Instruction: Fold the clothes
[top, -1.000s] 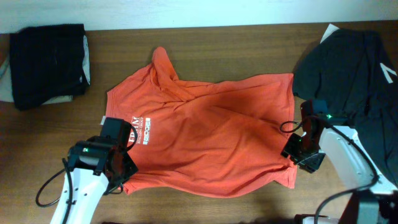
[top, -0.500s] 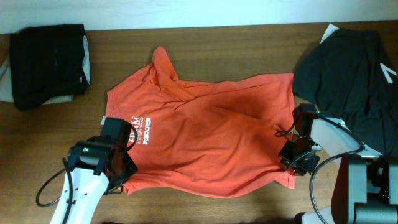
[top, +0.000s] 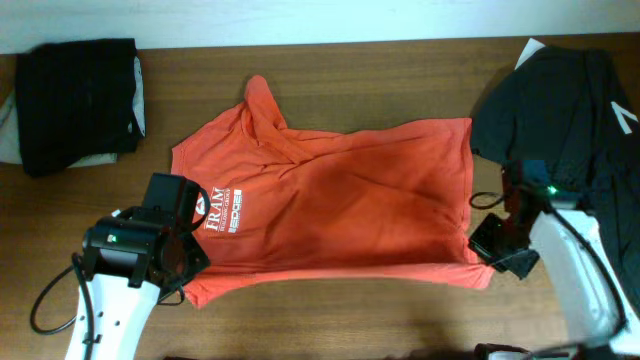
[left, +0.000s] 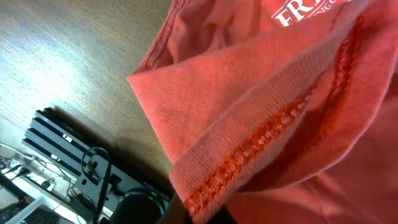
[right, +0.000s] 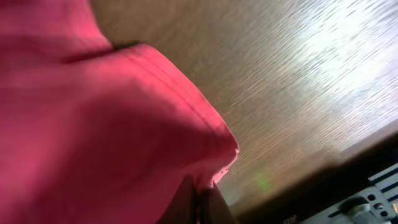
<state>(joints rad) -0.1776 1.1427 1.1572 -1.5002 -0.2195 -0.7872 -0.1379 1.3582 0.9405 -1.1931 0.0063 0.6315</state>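
The left claw (top: 188, 268) is pinching one near corner of the T-shirt (top: 350, 200), and the right claw (top: 487, 256) is pinching the other. The edge between them is stretched almost straight. The T-shirt lies spread in the middle of the desk (top: 400, 70), with the lettering (top: 228, 216) facing up. I think the first fold is starting. Next, both claws should lift together and carry this edge over to the middle of the T-shirt, keeping it tight.

One red-orange T-shirt (top: 350, 210); two claws (left claw (top: 192, 270), right claw (top: 486, 250)); two dark garment piles, left pile (top: 78, 100), right pile (top: 560, 110); one table (top: 400, 70).
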